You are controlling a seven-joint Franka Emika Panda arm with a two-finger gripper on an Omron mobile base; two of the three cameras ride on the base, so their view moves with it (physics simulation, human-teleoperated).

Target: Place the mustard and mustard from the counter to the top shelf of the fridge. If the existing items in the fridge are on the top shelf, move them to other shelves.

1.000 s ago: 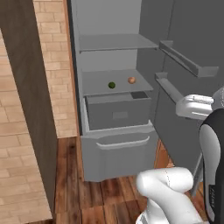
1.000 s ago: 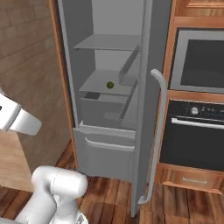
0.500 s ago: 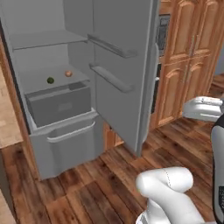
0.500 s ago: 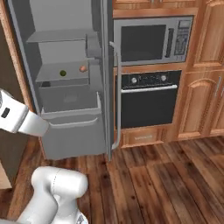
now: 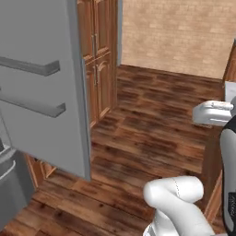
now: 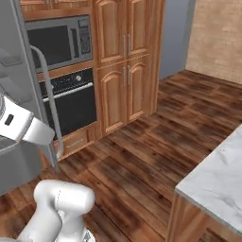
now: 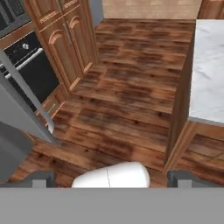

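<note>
My gripper [image 7: 113,178] is open, its two dark fingertips [image 7: 43,177] set wide apart with nothing between them, over the wooden floor. The marble counter [image 7: 211,65] runs along the right of the hand view on brown cabinet fronts, and its corner [image 6: 215,177] sits at the lower right of the right base view. The part of the slab in sight is bare. The grey fridge's open door [image 5: 41,92] with its bins stands at the left, and the drawer's edge [image 5: 8,184] shows below. Both mustard bottles, the two balls and the shelves are out of view.
A microwave [image 6: 56,42] and a black oven [image 6: 71,99] sit in the wooden wall beside tall wooden cabinets [image 6: 124,61]. The fridge door's curved handle [image 7: 27,89] juts out at the left. Open wooden floor [image 5: 152,124] stretches to a brick wall [image 5: 179,32].
The whole picture has swung right as the base turned. The fridge's inside with the two balls has slid out at the left. Floor, cabinets and counter have come in.
</note>
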